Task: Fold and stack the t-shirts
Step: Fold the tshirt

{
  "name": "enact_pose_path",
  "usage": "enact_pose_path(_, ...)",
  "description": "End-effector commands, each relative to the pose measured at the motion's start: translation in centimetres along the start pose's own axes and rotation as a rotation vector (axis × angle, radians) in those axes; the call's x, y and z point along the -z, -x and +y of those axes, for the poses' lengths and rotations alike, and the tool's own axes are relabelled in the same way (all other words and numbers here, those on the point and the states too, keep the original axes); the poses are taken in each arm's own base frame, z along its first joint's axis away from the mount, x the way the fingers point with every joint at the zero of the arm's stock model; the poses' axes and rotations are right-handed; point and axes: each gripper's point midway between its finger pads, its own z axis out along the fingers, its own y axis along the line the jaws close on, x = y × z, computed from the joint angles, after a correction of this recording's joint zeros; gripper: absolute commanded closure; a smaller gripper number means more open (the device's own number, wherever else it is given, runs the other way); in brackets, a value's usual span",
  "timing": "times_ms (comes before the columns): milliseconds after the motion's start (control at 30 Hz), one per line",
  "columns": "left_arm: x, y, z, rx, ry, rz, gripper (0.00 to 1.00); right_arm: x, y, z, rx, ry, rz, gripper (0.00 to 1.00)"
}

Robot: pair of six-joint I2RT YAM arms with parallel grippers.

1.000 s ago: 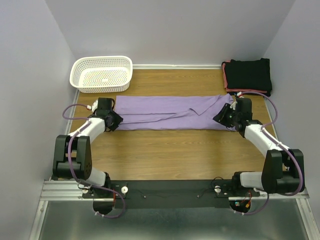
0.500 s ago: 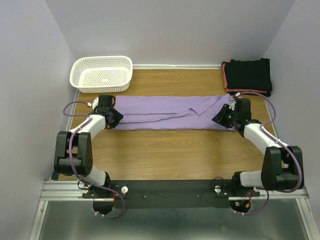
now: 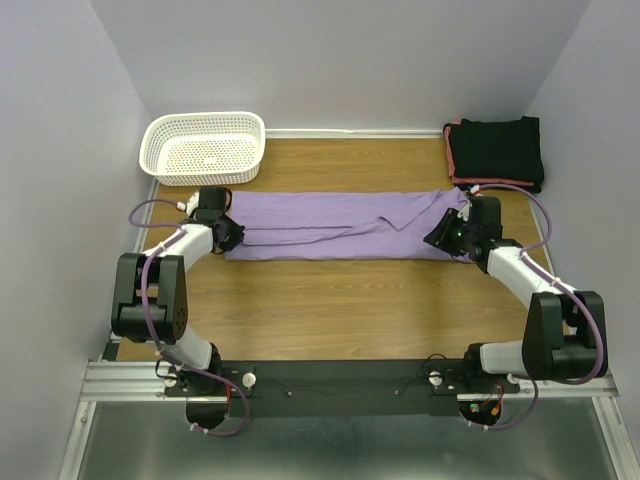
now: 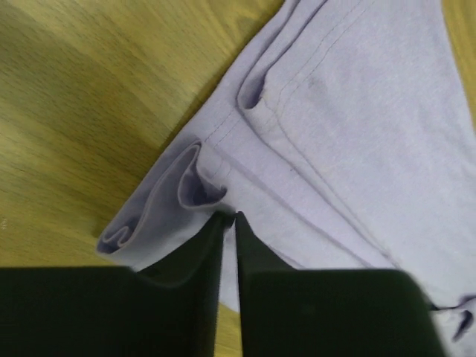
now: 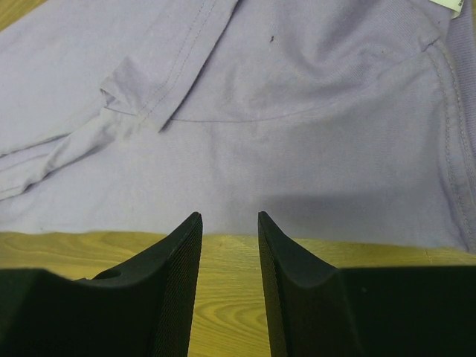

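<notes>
A lavender t-shirt lies as a long folded strip across the middle of the wooden table. My left gripper is at its left end. In the left wrist view the left gripper has its jaws nearly together, pinching the puckered edge of the lavender t-shirt. My right gripper sits at the strip's right end. In the right wrist view the right gripper is open at the near edge of the lavender t-shirt, with only wood between its fingers. Folded black t-shirts, one with a coral-red edge, are stacked at the back right.
A white mesh basket stands at the back left, just behind the left end of the shirt. Grey walls close in the table on the left, right and back. Bare wood runs between the shirt and the arm bases.
The left gripper has shifted slightly further onto the shirt's left end and its jaws have closed on the cloth edge. The right arm and the shirt have hardly moved.
</notes>
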Motion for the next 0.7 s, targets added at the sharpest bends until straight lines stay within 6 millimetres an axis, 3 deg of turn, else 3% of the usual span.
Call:
enact_pose_path(0,0.0,1.3,-1.2,-0.016,-0.010,-0.038,0.90,-0.2,-0.1,0.3,0.025,0.017,0.002,0.56)
enact_pose_path(100,0.0,2.0,-1.6,-0.025,-0.007,-0.055,1.00,-0.2,-0.2,0.3,0.027,0.020,0.006,0.56)
enact_pose_path(367,-1.0,3.0,-2.7,-0.037,-0.001,-0.065,1.00,-0.2,0.0,1.4,0.061,0.074,0.015,0.56)
enact_pose_path(533,-1.8,3.8,-3.4,-0.048,0.006,-0.077,1.00,-0.8,0.4,4.2,0.099,0.141,0.002,0.56)
enact_pose_path(667,-2.5,4.3,-4.0,-0.051,0.006,-0.081,1.00,-1.8,-0.9,8.0,0.165,0.221,0.045,0.56)
